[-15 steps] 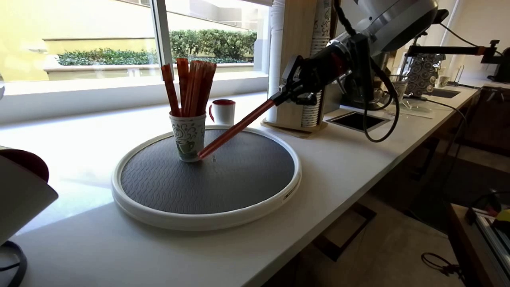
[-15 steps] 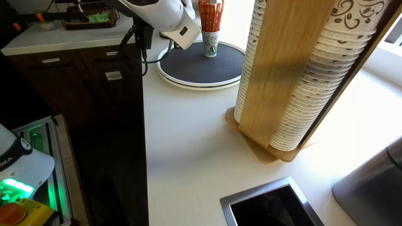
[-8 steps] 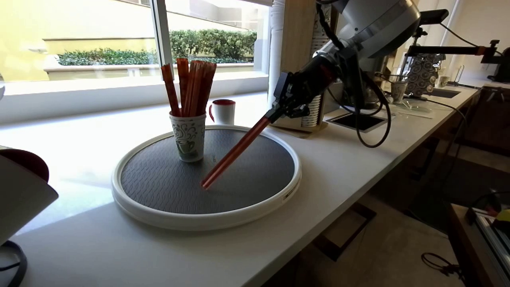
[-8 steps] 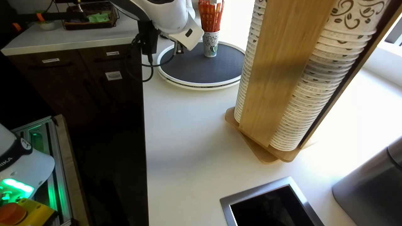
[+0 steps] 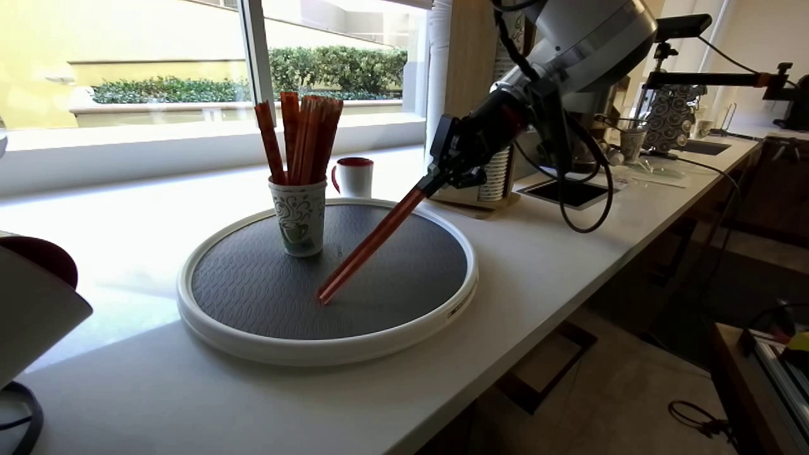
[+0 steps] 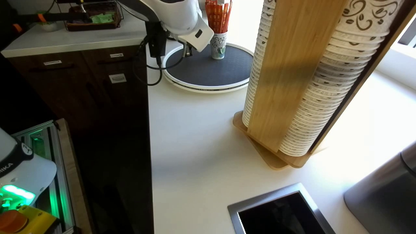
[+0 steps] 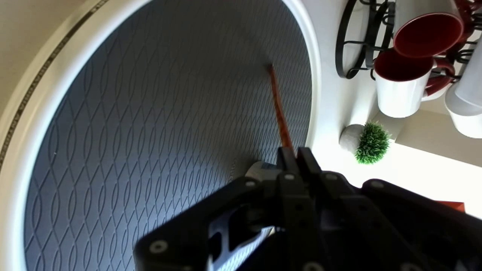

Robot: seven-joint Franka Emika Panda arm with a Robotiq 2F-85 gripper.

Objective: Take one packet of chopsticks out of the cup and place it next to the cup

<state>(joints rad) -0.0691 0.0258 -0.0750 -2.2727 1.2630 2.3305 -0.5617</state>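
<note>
My gripper (image 5: pixel 428 186) is shut on one orange-red packet of chopsticks (image 5: pixel 373 242), holding its upper end. The packet slants down; its lower tip is over the round grey board, in front of and apart from the cup. I cannot tell whether the tip touches the board. In the wrist view the packet (image 7: pixel 278 107) runs out from between the fingertips (image 7: pixel 293 152). The white patterned cup (image 5: pixel 299 221) stands upright on the board with several other packets (image 5: pixel 310 142) in it. The cup (image 6: pixel 218 45) also shows in an exterior view, where the arm hides the gripper and held packet.
The round board has a raised white rim (image 5: pixel 328 354). A white mug with red inside (image 5: pixel 356 178) stands behind it. A wooden rack of paper cups (image 6: pixel 292 81) stands on the counter. Mugs on a black rack (image 7: pixel 401 92) and a small plant (image 7: pixel 371 143) are beyond the board.
The gripper has come lower, and the held packet has tilted steeper. Its lower tip has moved from beside the cup's base toward the board's front. The cup has not moved.
</note>
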